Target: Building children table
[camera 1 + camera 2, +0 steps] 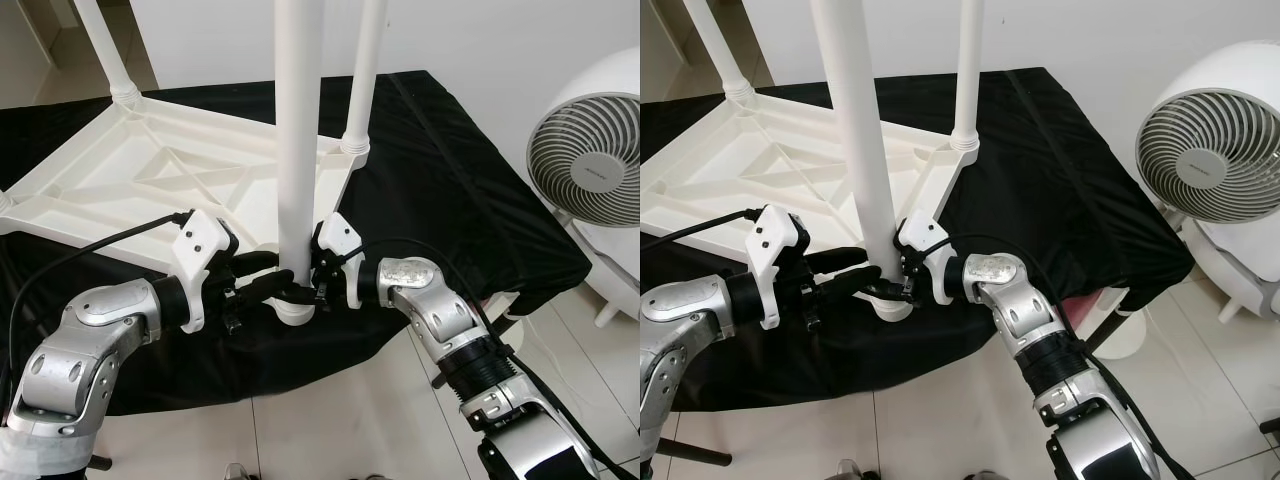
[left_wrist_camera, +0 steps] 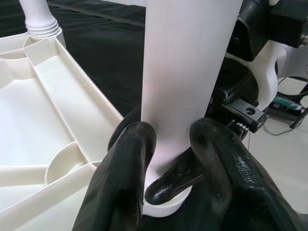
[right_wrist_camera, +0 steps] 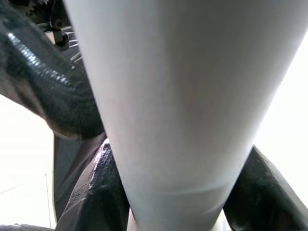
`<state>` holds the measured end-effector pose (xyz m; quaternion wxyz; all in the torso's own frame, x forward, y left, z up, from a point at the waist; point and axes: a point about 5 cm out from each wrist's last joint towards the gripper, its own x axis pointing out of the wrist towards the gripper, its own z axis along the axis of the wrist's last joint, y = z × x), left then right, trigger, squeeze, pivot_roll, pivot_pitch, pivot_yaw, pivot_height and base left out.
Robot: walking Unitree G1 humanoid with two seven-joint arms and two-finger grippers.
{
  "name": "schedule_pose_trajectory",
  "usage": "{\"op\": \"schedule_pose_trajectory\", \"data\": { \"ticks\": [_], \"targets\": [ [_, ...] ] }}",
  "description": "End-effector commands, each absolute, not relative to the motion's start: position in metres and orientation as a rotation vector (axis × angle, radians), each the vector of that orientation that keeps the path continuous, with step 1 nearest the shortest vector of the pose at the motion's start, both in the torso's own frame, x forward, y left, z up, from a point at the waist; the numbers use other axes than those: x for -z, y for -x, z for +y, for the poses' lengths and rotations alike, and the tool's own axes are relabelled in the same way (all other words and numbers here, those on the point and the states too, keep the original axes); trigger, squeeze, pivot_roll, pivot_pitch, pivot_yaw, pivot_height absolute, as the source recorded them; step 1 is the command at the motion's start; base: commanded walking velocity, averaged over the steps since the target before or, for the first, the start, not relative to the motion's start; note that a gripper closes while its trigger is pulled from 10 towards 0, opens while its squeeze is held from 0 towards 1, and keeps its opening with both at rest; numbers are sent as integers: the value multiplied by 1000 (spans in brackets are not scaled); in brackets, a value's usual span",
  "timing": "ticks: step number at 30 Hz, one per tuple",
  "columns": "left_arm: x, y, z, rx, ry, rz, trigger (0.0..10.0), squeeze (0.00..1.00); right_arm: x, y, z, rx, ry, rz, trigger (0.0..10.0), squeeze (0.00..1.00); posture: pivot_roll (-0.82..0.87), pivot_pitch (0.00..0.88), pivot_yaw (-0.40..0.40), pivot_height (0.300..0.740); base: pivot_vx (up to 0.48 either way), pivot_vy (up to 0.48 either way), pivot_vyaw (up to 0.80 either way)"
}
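- Both forearms reach in level toward each other, elbows bent, meeting at the base of one white table leg [image 1: 298,130].
- The left gripper [image 1: 268,277] reaches to the leg's foot end from the robot's left; its parted fingertips are at the near face of the tube just above the flared collar.
- The right gripper [image 1: 318,280] grasps the same leg from the opposite side, its black fingers [image 3: 103,192] pressed against the tube on either side.
- The white tabletop [image 1: 150,180] lies upside down on a black cloth [image 1: 440,190], ribbed underside facing up.
- The held leg stands upright, long axis vertical, at the tabletop's near corner, close to the cloth's front edge.
- Two more legs stand upright in their sockets: one [image 1: 362,70] at the far right corner, one [image 1: 105,50] at the far left corner.
- Beyond the cloth's right edge, bare tiled floor [image 1: 560,340] and a white fan [image 1: 590,160], well apart from the arms.
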<state>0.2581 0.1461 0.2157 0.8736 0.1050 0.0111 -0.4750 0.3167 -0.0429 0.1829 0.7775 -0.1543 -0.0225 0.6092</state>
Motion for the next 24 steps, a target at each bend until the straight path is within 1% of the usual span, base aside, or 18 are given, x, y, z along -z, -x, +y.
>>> {"op": "schedule_pose_trajectory", "data": {
  "ticks": [1,2,6,8,10,12,13,14,21,22,24],
  "targets": [
    [-214,-261,153,922,-237,38,10000,0,-171,-318,-46,-1267,351,-2,0,0,-31,124,30,740,0,0,0],
    [-214,-260,155,929,-249,49,10000,0,-170,-321,-50,-1213,353,5,0,0,-31,126,31,740,0,0,0],
    [-213,-259,157,934,-257,56,10000,0,-169,-323,-52,-1182,352,7,0,0,-31,126,31,740,0,0,0],
    [-211,-256,160,958,-280,83,10000,0,-169,-330,-57,-1091,351,9,0,0,-27,129,33,740,0,0,0],
    [-211,-256,160,958,-280,83,10000,0,-169,-330,-57,-1091,351,9,0,0,-27,129,33,740,0,0,0],
    [-204,-251,169,984,-326,139,10000,0,-169,-340,-66,-923,338,16,0,0,-25,133,37,740,0,0,0],
    [-204,-251,169,984,-326,139,10000,0,-169,-340,-66,-923,338,16,0,0,-25,133,37,740,0,0,0],
    [-201,-249,174,989,-341,165,10000,0,-169,-345,-71,-834,321,23,0,0,-25,133,37,740,0,0,0],
    [-198,-250,174,986,-350,178,10000,0,-165,-345,-72,-716,284,46,0,0,-25,135,37,740,0,0,0],
    [-198,-252,173,980,-347,174,10000,0,-163,-343,-71,-671,265,52,0,0,-25,137,35,740,0,0,0],
    [-198,-253,172,973,-342,168,10000,0,-161,-339,-68,-640,247,60,0,0,-25,139,35,740,0,0,0]
  ]
}}
